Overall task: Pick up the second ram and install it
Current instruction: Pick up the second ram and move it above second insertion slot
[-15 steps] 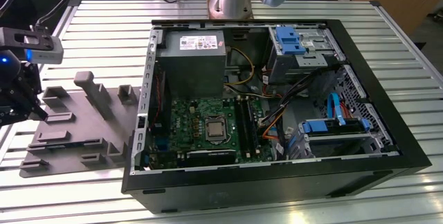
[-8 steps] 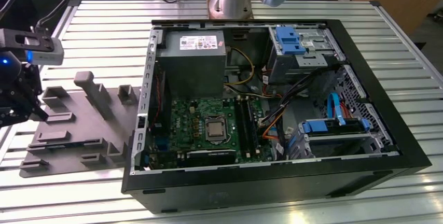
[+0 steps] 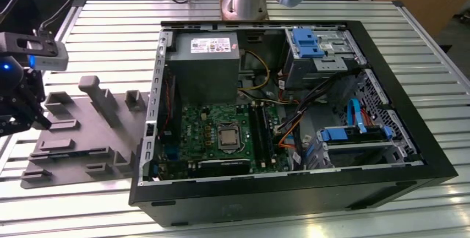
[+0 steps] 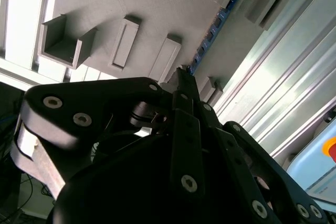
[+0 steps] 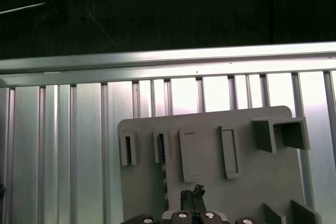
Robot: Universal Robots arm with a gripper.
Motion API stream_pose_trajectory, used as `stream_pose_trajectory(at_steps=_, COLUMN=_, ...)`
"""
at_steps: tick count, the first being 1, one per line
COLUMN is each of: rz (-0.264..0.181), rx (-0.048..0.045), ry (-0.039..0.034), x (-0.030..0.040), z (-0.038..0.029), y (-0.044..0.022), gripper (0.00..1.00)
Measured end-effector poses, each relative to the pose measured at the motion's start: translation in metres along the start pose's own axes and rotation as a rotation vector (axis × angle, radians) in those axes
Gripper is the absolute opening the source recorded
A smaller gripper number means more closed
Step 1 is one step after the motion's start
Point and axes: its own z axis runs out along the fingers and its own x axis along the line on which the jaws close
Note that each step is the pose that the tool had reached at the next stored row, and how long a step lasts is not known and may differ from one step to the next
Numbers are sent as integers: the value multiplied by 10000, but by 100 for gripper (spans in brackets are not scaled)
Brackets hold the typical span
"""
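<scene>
The second ram [image 4: 211,34] is a thin dark stick with blue parts. It stands on edge in the grey tray [image 4: 157,3], between raised blocks, and its dark edge [image 5: 161,148] also shows in a tray slot in the first wrist view. My gripper [image 4: 181,73] hovers over the tray with its fingertips [image 5: 187,196] pressed together and nothing between them. Its tips are close to one end of the ram and a little to one side of it. In the exterior view the gripper [image 3: 22,108] hangs above the tray's [image 3: 81,139] left edge.
An open computer case [image 3: 294,194] lies at the exterior view's right of the tray. Inside are the green motherboard [image 3: 202,130], its long black slots [image 3: 261,133], a grey power supply [image 3: 202,67] and cables. Everything rests on a ribbed metal table [image 5: 52,156].
</scene>
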Motion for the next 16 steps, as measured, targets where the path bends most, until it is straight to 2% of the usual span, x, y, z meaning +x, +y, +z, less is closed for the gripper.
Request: stream_pose_trajectory(at_steps=16, rz=1, rx=0, ry=0, x=9, z=33, y=-2, gripper=11)
